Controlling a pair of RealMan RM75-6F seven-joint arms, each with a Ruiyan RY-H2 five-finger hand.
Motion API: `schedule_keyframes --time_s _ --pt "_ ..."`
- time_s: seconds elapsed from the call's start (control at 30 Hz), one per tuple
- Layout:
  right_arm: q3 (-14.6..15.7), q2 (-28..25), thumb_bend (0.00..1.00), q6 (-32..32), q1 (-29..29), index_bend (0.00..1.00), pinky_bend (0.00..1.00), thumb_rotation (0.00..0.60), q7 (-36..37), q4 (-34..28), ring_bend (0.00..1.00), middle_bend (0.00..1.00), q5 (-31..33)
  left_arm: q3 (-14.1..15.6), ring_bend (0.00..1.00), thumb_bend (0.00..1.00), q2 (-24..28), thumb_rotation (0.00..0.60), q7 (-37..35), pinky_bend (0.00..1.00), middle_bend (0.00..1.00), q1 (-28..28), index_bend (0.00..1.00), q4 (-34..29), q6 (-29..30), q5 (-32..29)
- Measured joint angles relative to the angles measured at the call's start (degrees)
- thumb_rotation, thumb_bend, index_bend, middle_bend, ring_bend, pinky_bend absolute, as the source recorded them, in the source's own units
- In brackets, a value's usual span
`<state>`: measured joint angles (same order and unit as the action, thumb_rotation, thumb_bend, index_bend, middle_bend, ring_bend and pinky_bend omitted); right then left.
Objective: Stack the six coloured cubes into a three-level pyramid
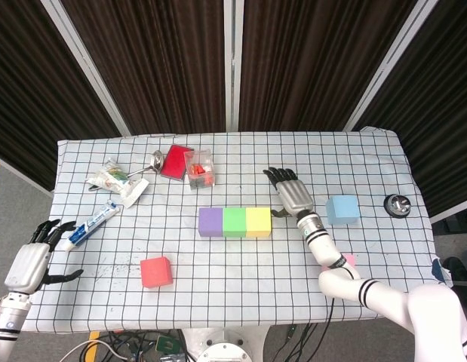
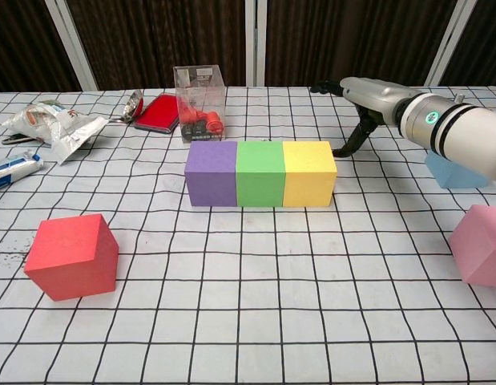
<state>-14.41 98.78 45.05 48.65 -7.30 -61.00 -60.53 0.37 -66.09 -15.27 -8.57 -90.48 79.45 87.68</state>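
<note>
Purple, green and yellow cubes stand side by side in a touching row at the table's middle; in the chest view they are purple, green and yellow. A red cube sits alone at front left. A light blue cube lies to the right, and a pink cube sits at front right, partly hidden by my right forearm. My right hand hovers open just right of the yellow cube, holding nothing. My left hand is open at the table's left edge.
At the back left lie a toothpaste tube, crumpled packets, a spoon, a red case and a clear box with red pieces. A small round metal object sits near the right edge.
</note>
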Motion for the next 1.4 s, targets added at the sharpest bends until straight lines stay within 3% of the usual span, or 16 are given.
schedule_keyframes --time_s 0.2,0.37,0.53,0.7,1.0,1.23,1.4 --pt "-0.16 -2.99 0.16 0.90 -1.13 0.00 0.00 0.600 0.31 -3.85 0.00 0.02 -0.22 0.27 0.06 0.00 0.60 0.600 -0.57 0.06 0.22 -0.03 0.14 -0.77 0.07 0.68" --pt "-1.02 -8.95 0.16 2.55 -2.34 0.00 0.00 0.600 0.18 -11.26 0.00 0.02 -0.56 0.84 0.06 0.00 2.00 0.600 -1.72 0.06 0.27 -0.27 0.14 -2.92 -0.15 1.95" --pt "-2.42 -16.34 0.17 6.60 -4.33 0.00 0.00 0.600 -0.16 -20.66 0.00 0.03 -1.38 2.59 0.06 0.00 5.40 0.600 -4.08 0.06 0.28 -1.12 0.14 -8.12 -1.44 5.26" --pt "-3.58 -21.56 0.15 11.51 -7.21 0.00 0.00 0.600 0.34 -26.16 0.00 0.03 -2.10 4.28 0.06 0.00 6.72 0.600 -2.70 0.06 0.28 -2.24 0.14 -12.83 -3.79 8.29" --pt "-4.02 -25.45 0.12 14.53 -10.52 0.00 0.00 0.600 3.67 -28.03 0.00 0.03 -2.58 3.49 0.06 0.00 -2.86 0.600 10.93 0.05 0.26 -3.90 0.14 -14.98 -8.39 5.08" --pt "-4.02 -26.80 0.12 16.07 -12.10 0.00 0.00 0.600 5.83 -27.51 0.00 0.03 -3.23 2.17 0.05 0.00 -11.04 0.600 24.26 0.04 0.24 -3.63 0.13 -17.19 -10.28 -5.35" --pt "-3.57 -26.45 0.12 16.39 -12.55 0.00 0.00 0.600 7.17 -25.91 0.00 0.03 -4.08 0.83 0.02 0.00 -15.84 0.600 32.24 0.02 0.15 -3.07 0.12 -18.09 -8.64 -9.53"
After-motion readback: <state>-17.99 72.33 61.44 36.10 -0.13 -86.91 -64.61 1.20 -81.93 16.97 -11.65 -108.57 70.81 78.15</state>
